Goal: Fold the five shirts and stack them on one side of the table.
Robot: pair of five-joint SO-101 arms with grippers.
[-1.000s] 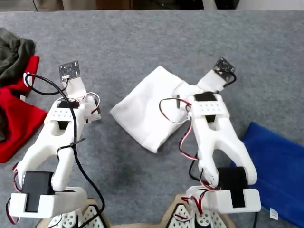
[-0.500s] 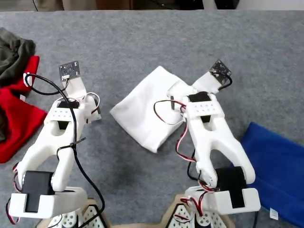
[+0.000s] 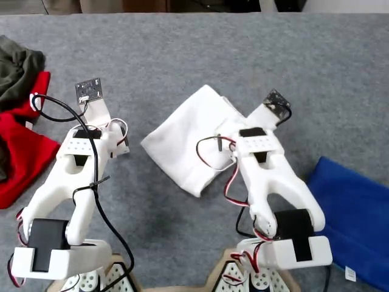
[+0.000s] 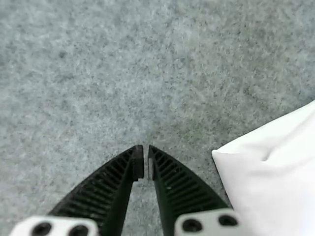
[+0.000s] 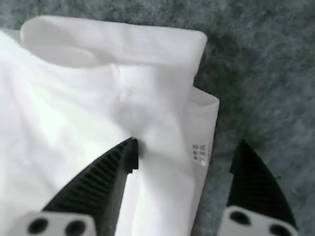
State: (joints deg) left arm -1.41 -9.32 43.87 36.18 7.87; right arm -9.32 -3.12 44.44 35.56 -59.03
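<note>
The right gripper (image 5: 187, 150) is spread wide, one finger over the folded white shirt (image 3: 182, 143) mid-table and the other past its edge. The left gripper (image 4: 145, 162) is pinched closed over the grey table (image 3: 182, 55), just beside that shirt's corner.

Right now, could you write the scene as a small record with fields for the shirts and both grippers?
white shirt: folded, middle of the table
blue shirt: flat, right edge
red shirt: left edge, unfolded
dark green shirt: crumpled, against the red one
left gripper: shut, over bare table beside the white shirt
right gripper: open, straddling the white shirt's edge
</note>
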